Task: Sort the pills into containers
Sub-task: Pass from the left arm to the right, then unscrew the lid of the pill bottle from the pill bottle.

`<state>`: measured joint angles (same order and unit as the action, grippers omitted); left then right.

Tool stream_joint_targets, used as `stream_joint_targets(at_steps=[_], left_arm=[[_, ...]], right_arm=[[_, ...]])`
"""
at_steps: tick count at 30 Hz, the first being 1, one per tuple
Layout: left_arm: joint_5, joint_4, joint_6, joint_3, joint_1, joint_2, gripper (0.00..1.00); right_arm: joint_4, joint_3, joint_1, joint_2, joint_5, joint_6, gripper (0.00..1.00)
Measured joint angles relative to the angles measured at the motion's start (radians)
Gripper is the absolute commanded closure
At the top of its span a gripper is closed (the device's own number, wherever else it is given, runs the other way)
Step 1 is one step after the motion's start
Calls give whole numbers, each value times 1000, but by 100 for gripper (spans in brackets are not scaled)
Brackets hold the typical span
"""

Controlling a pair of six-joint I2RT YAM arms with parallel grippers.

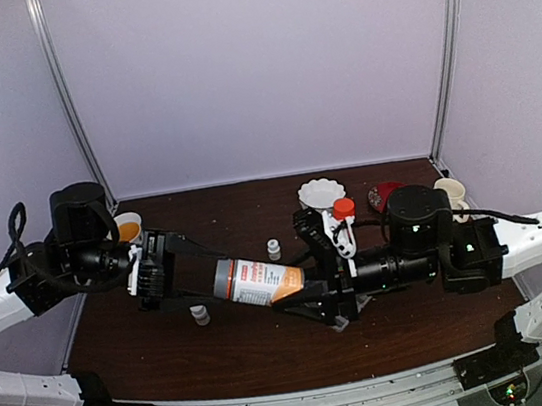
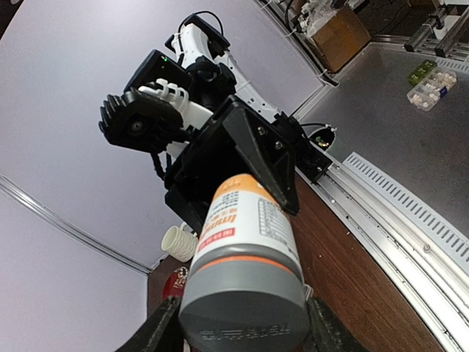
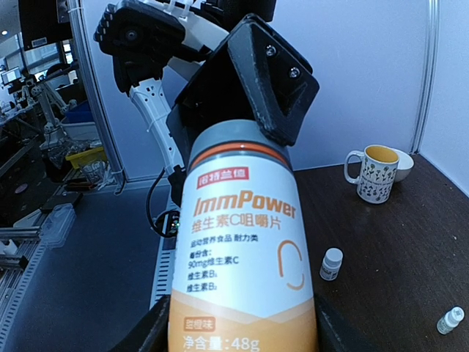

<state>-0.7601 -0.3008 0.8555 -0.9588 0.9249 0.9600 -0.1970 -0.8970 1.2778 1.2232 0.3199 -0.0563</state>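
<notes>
A grey-capped labelled bottle (image 1: 257, 282) hangs on its side above the table, held between both arms. My left gripper (image 1: 217, 276) sits at the cap end. In the left wrist view its fingers press both sides of the grey cap (image 2: 245, 308), so the left gripper (image 2: 242, 336) is shut on it. My right gripper (image 1: 306, 291) is shut on the orange bottom end of the bottle (image 3: 245, 242), with the right gripper's (image 3: 234, 334) fingers on either side. No pills show on the table.
Two small white bottles (image 1: 274, 250) (image 1: 200, 315) stand on the brown table. At the back are a white scalloped bowl (image 1: 321, 194), an orange-capped bottle (image 1: 343, 210), a mug (image 1: 451, 193) and a yellow-filled cup (image 1: 129, 227). A clear celled box (image 2: 432, 86) lies off the table.
</notes>
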Motion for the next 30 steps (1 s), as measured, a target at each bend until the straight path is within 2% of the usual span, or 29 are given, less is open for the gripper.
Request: stream_joint_targets(at_steps=[3,4,9,11,14,25,30], left_arm=[[0,5,-44,-3,0,3,77],[1,7,-64,-3,0,6,80],[-3,16,-207,-42,0,24,88],[-3,31,-301,-56,0,30,90],[11,57,-488,-80,0,46,100],[110,-41,-1054,-255,6,116,100],[145,-119,-1323,-318,3,148,100]], right_arm=[[13,-7,0,0,6,-2,79],[31,-16,-2,0,10,-2,79],[80,-54,-6,-6,10,27,82],[88,-64,-6,-12,-4,58,84],[95,-71,-1,-23,-49,119,86],[59,-96,69,-11,-344,344,96],[42,-101,111,17,-497,478,97]])
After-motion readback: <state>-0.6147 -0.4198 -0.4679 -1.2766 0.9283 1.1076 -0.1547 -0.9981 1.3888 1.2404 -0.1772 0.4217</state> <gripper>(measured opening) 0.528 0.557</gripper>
